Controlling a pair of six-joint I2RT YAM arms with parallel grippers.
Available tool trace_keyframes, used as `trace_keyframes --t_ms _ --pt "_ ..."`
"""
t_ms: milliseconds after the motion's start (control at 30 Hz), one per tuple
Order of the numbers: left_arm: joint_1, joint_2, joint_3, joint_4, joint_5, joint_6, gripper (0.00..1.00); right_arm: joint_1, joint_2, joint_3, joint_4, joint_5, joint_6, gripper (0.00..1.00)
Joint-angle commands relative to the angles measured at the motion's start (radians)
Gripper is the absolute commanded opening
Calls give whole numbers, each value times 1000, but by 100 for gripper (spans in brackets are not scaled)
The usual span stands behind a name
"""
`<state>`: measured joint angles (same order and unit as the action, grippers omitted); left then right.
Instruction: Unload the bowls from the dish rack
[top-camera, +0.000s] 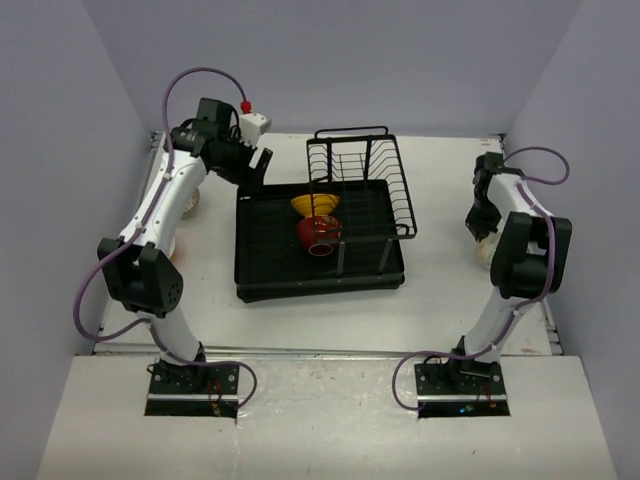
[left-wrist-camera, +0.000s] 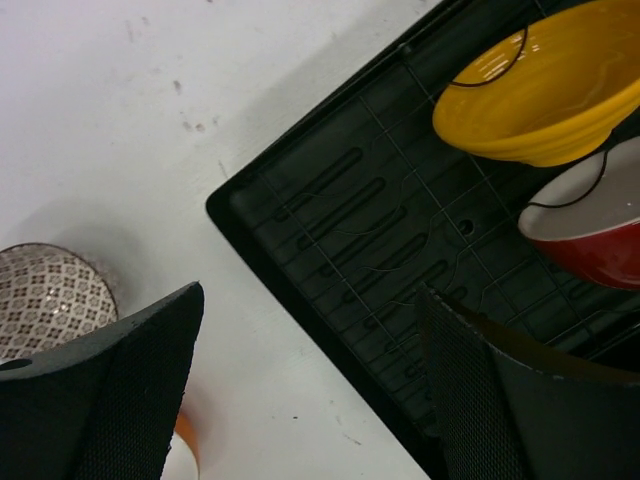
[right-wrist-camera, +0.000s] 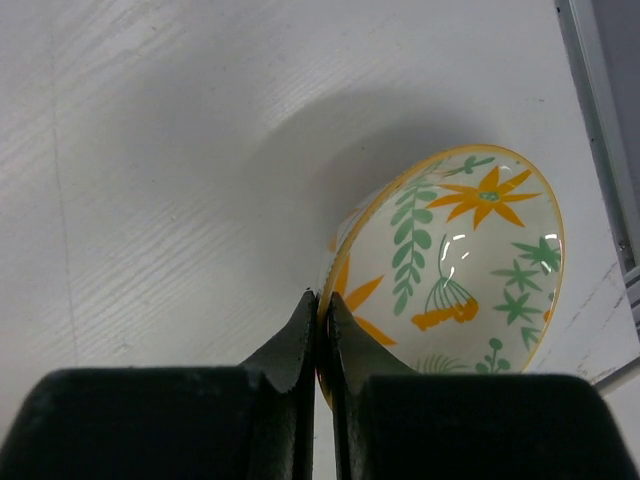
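Left wrist view: yellow bowl cut by top and right edges; red bowl cut by right edge; patterned bowl cut by left edge, lower part behind pad of left gripper. Orange sliver at bottom edge beside pad: too little showing to name. Right wrist view: flowered bowl near rim hidden behind fingers of right gripper. Top view: same bowl, at right of frame, mostly behind right arm; fingertips unseen there.

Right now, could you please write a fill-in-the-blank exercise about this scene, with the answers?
The right gripper is shut on the rim of the white bowl with green and ____ flowers.
In the dish rack, the bowl beside the red bowl is ____.
The left gripper hangs ____ above the rack's corner.
The brown-patterned bowl sits outside the rack, on the ____.
Missing words: orange; yellow; open; table.
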<state>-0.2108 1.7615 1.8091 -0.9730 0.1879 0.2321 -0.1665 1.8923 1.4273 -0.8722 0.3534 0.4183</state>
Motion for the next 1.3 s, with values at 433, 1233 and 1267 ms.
trace_keyframes --t_ms 433,1233,1267 --pt "11 135 128 -7 335 179 84 -1 -36 -33 4 -1 -26 48" --pt "21 -199 -433 375 642 610 74 8 -499 55 -134 -272 33 61" --pt "27 -173 -409 353 685 645 74 19 -565 45 -140 -284 43 61"
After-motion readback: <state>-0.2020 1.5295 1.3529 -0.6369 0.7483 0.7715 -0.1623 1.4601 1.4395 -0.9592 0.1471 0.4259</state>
